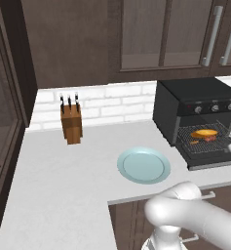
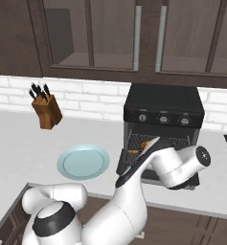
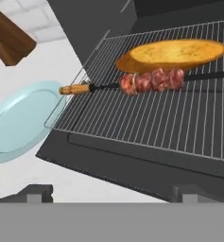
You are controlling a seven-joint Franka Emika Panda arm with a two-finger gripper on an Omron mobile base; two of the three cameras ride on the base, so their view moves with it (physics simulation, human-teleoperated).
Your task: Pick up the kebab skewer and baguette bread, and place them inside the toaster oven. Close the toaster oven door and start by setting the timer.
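On the wire rack (image 3: 179,127) of the toaster oven (image 1: 195,100): one baguette bread (image 3: 172,53), golden, lying lengthwise toward the back; one kebab skewer (image 3: 149,81) just in front of it and alongside, reddish meat chunks at mid-stick, its wooden handle end poking past the rack's edge toward the plate (image 3: 19,120). Toaster oven door (image 3: 132,165): dropped open, flat below the rack. Gripper (image 3: 111,194): poised above the door, fingers spread to full width, holding nothing. On the white counter (image 1: 63,180): pale blue plate, bare; wooden knife block (image 1: 71,124) by the brick backsplash.
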